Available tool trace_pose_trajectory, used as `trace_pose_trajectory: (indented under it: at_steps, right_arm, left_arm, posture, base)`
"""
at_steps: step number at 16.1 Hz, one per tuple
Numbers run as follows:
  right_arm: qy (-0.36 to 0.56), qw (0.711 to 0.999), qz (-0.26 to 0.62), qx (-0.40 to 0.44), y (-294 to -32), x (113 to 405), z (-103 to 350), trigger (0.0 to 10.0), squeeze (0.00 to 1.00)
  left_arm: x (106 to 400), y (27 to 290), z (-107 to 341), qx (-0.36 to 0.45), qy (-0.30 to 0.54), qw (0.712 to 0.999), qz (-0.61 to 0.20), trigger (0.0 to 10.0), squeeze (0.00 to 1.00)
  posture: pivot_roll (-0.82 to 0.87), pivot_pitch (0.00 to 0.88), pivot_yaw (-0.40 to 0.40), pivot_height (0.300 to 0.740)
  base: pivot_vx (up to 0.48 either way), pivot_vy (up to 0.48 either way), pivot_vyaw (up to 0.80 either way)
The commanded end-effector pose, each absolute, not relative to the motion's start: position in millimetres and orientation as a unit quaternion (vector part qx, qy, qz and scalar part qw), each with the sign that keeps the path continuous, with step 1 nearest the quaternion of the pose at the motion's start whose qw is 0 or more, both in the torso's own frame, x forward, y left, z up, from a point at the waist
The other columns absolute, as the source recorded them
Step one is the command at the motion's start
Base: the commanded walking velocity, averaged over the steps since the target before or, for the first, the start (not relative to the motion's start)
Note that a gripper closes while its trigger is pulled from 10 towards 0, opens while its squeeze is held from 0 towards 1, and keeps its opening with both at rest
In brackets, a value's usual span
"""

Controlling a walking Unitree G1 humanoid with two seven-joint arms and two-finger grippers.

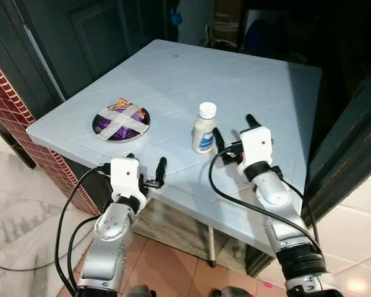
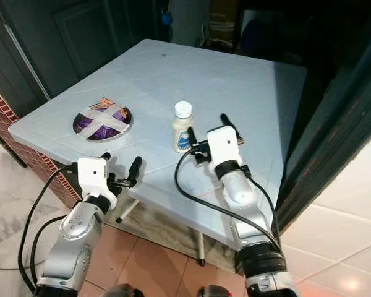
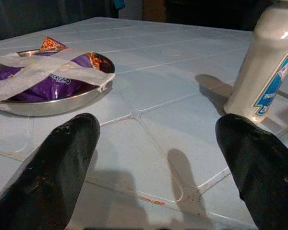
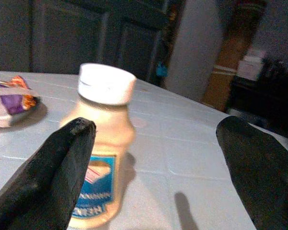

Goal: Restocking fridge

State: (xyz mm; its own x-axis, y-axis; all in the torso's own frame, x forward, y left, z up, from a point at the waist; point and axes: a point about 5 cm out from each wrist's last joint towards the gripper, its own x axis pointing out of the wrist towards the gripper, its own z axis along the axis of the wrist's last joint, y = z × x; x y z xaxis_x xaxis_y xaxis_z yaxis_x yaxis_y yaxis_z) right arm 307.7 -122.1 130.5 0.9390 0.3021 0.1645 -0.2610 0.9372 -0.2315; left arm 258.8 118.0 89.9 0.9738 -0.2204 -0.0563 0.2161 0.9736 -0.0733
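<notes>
A pale blue plastic bench [image 1: 173,74] with a moulded tile pattern takes up the middle of the scene, set against a dark door [image 1: 93,37] and a red brick wall [image 1: 3,93] on the robot's left, with tiled floor [image 1: 173,260] below.

On the bench, toward its left side, sits a shallow metal dish [image 1: 121,121] holding a purple snack packet [image 3: 48,84] strapped down with a cross of pale tape [image 1: 120,117]. Well apart from it, farther from the front edge and to the right, a small cream bottle [image 1: 203,129] stands upright — white cap, blue label.

The right tool [image 1: 234,131] is over the bench just beside the bottle, its two black fingers [image 4: 53,177] spread wide and holding nothing; seen from the right wrist, the bottle stands close against one finger, though whether they touch I cannot tell.

The left tool [image 1: 146,165] hovers at the front edge of the bench, between the dish and the bottle — its fingers [image 3: 48,172] likewise wide apart and empty, with the dish ahead of one finger and the bottle ahead of the other.
</notes>
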Motion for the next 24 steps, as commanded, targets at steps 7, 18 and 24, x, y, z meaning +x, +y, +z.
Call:
trace_pose_trajectory:
  at_steps: [7, 18, 24]
  right_arm:
    - [-0.105, 0.974, 0.182, -0.09, -110, 316, 139, 10.0, 0.0]
    - [-0.104, 0.967, 0.217, -0.082, -85, 337, 145, 10.0, 0.0]
    - [-0.102, 0.968, 0.22, -0.058, -75, 344, 146, 0.0, 0.0]
  left_arm:
    - [259, 118, 92, -0.026, 0.031, 0.993, -0.112, 10.0, 0.0]
    - [257, 116, 91, -0.026, 0.035, 0.993, -0.111, 10.0, 0.0]
    - [255, 116, 90, -0.027, 0.038, 0.993, -0.108, 10.0, 0.0]
  posture:
    - [0.06, 0.0, 0.034, 0.74]
    - [0.07, 0.002, 0.03, 0.74]
    - [0.08, 0.009, 0.026, 0.74]
  base:
    - [0.0, 0.0, 0.0]
    - [0.0, 0.0, 0.0]
    - [0.0, 0.0, 0.0]
